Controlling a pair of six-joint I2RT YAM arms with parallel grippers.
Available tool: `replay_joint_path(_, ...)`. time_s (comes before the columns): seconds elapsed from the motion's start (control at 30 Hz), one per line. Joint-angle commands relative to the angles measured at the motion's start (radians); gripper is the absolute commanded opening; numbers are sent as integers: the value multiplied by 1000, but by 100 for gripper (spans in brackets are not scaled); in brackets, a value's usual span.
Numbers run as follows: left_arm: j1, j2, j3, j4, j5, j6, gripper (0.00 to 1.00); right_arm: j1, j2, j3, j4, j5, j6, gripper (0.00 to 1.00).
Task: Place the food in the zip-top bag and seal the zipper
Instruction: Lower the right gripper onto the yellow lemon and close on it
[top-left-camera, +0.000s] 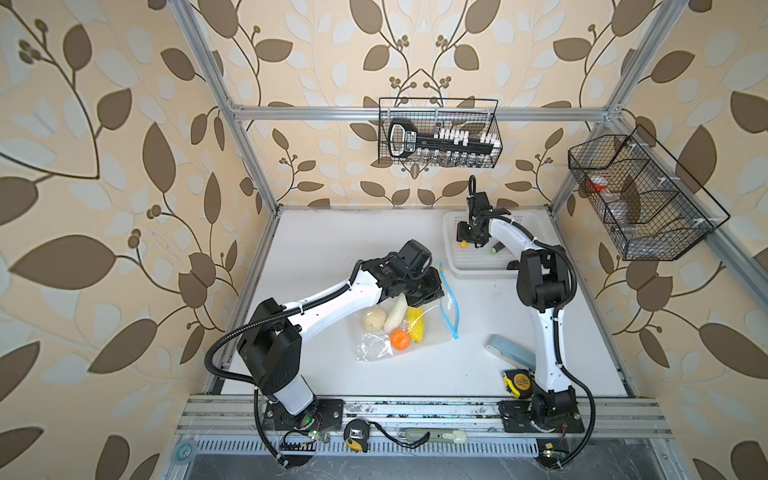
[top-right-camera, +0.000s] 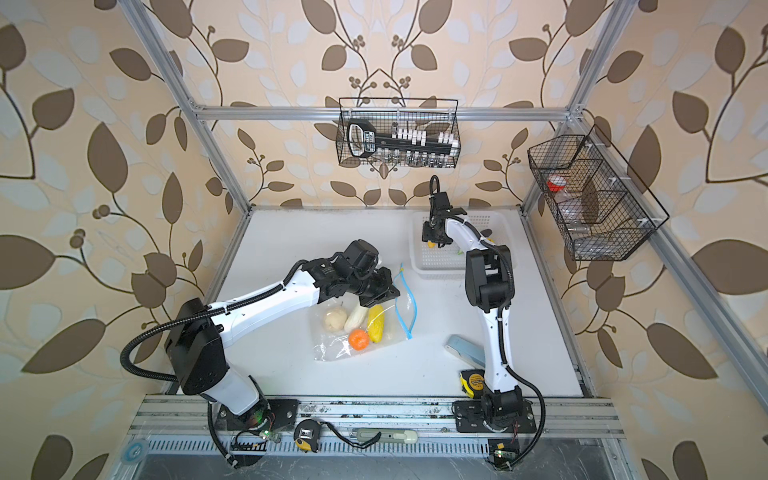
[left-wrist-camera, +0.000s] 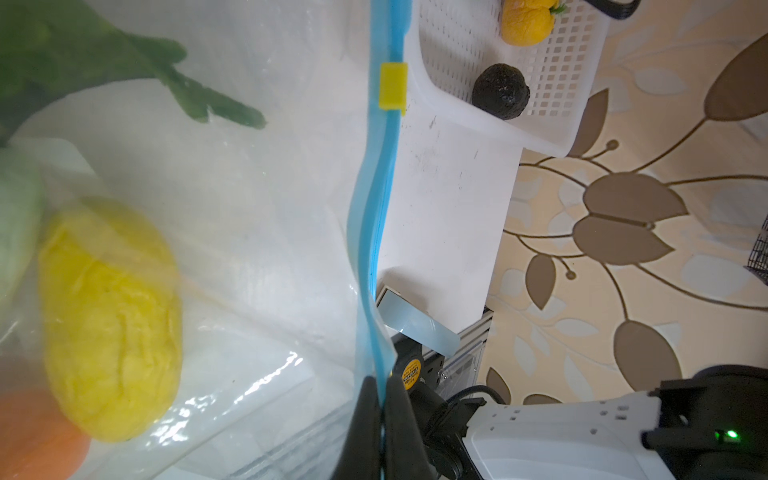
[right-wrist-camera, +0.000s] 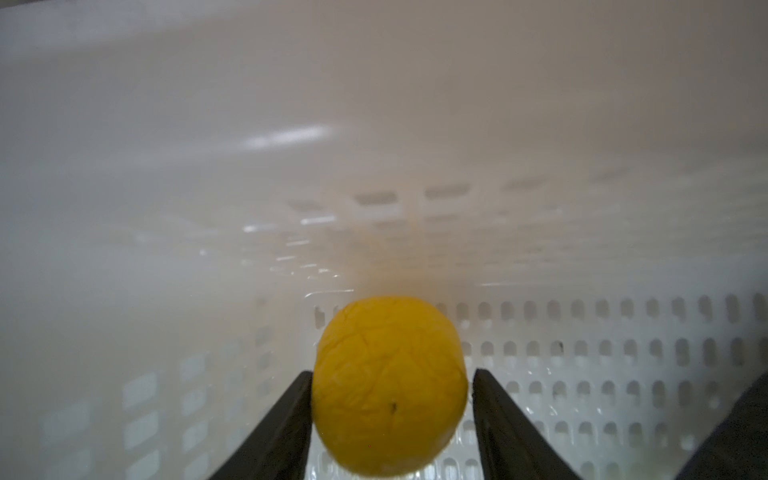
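Note:
The clear zip-top bag (top-left-camera: 374, 351) lies mid-table. It holds a beige piece (top-left-camera: 374, 320), a pale green-white one (top-left-camera: 394, 318), a yellow one (top-left-camera: 415, 324), an orange one (top-left-camera: 400, 338) and leafy green food (left-wrist-camera: 62, 54). My left gripper (left-wrist-camera: 380, 380) is shut on the blue zipper (left-wrist-camera: 376, 208) and holds that edge up. The yellow slider (left-wrist-camera: 392, 86) sits farther along the strip. My right gripper (right-wrist-camera: 392, 372) reaches into the white basket (top-left-camera: 478, 266), its fingers closing on the sides of a round yellow fruit (right-wrist-camera: 390, 382). A dark green piece (left-wrist-camera: 500, 91) also lies in the basket.
A pale blue-grey case (top-left-camera: 509, 351) and a yellow-and-black tape measure (top-left-camera: 517, 382) lie by the right arm's base. Black wire baskets hang on the back wall (top-left-camera: 438, 133) and the right wall (top-left-camera: 636, 199). Another tape measure (top-left-camera: 356, 434) sits on the front rail.

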Motion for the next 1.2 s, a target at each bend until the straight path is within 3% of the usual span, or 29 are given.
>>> replay_joint_path(0.0, -11, -7, 39, -1, 12, 18, 0, -6, 36, 42, -9, 9, -1, 60)
replay_joint_path(0.6, -11, -5, 37, -1, 11, 19, 0, -7, 24, 52, -12, 18, 7, 51)
replay_joint_path(1.17, -11, -20, 28, -6, -8, 19, 0, -5, -157, -117, 21, 14, 22, 50)
